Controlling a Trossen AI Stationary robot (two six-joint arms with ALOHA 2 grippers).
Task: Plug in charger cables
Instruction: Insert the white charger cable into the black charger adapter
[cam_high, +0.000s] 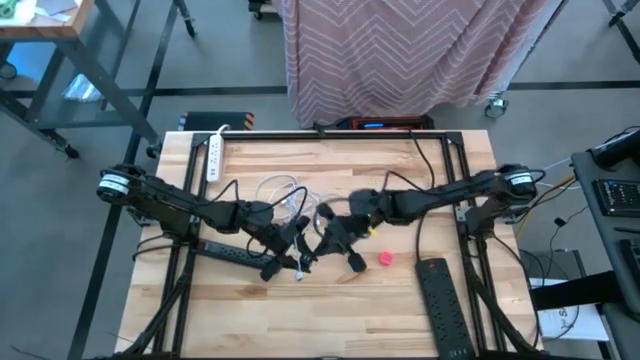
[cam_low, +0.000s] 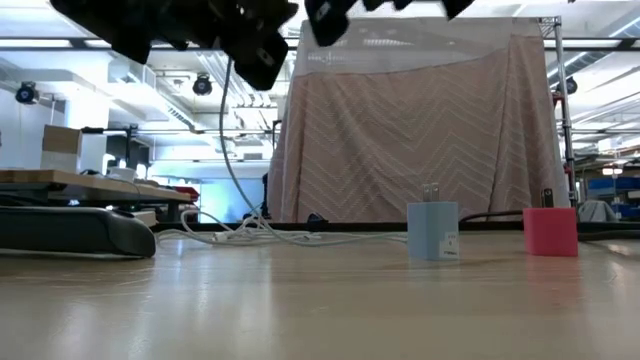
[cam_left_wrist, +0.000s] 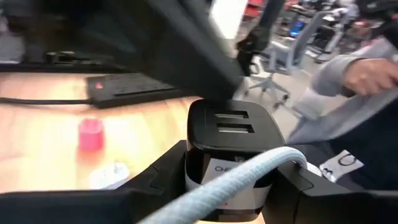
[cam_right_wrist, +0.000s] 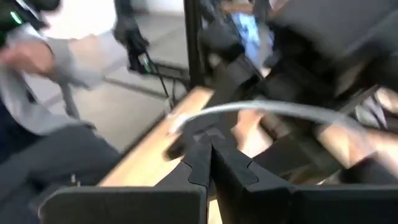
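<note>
My left gripper (cam_high: 288, 250) is raised above the table's middle, shut on a black charger block (cam_left_wrist: 227, 134) with two slots in its end face. A white braided cord (cam_left_wrist: 249, 174) crosses in front of the block. My right gripper (cam_high: 340, 235) hovers close beside it, shut; a white cord (cam_right_wrist: 261, 109) arcs just past its fingertips (cam_right_wrist: 209, 146). A light blue plug block (cam_low: 432, 232) stands on the table, prongs up. A red-pink plug block (cam_high: 385, 257) stands near it. Loose white cords (cam_high: 283, 190) lie coiled farther back. My left gripper pinches the black block by its two opposite sides (cam_left_wrist: 193, 168) between its two fingers, the slotted end face pointing away from the wrist. The block is lifted clear of the table. I cannot tell whether my right gripper touches the white cord.
A black power strip (cam_high: 225, 250) lies under my left arm and another (cam_high: 445, 300) at the near right. A white power strip (cam_high: 213, 158) lies at the far left. A person (cam_left_wrist: 367, 81) stands beyond the table's edge. Bare wood shows along the near edge.
</note>
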